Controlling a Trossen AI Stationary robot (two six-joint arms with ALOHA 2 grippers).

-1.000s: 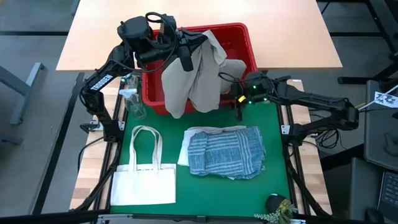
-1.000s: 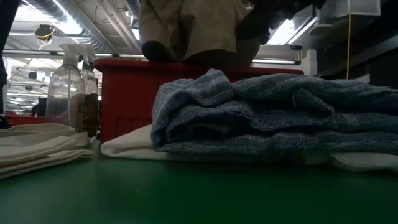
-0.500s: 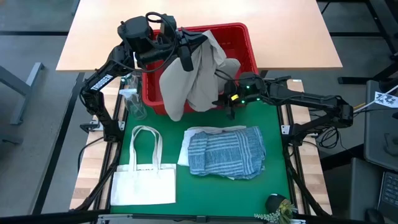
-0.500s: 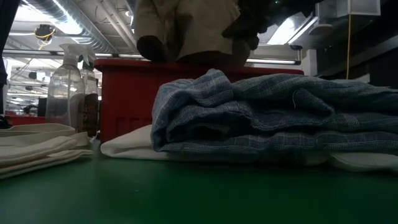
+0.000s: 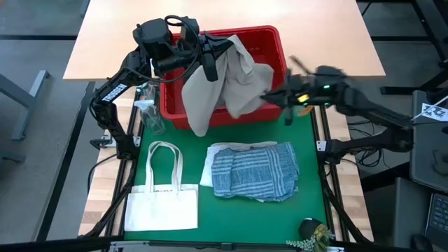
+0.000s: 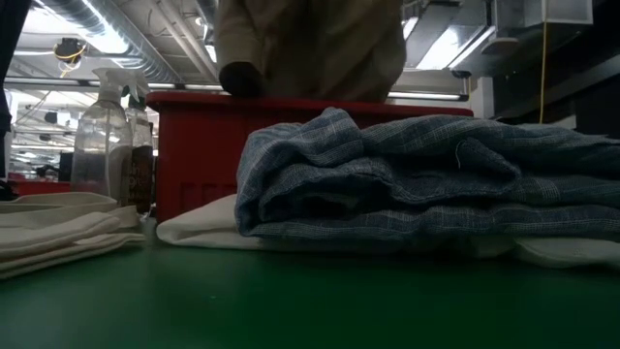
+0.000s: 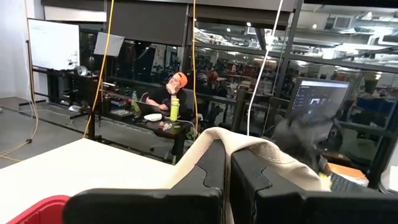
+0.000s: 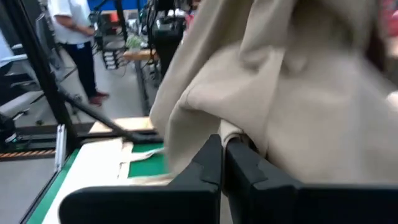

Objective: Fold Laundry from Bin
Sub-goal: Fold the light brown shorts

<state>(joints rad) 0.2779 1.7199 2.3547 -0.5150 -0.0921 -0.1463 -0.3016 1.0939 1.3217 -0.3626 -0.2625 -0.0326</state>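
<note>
Green matting held a folded pile (image 5: 253, 171) while the left gripper (image 5: 208, 61) and right gripper (image 5: 269, 94), both clamped on the beige garment (image 5: 224, 80) above the bin (image 5: 274, 40), should spread it evenly, avoiding snags.

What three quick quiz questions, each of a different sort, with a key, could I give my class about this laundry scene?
1. True or false: the beige garment lies flat on the green mat.
2. Which pincer grips the garment's top edge above the red bin? A) left pincer B) right pincer
3. Fill in: the blue striped garment rests folded beside the white ____.

Key: 1 false, it hangs, gripped by both shut pincers; 2 A; 3 tote bag.
</note>
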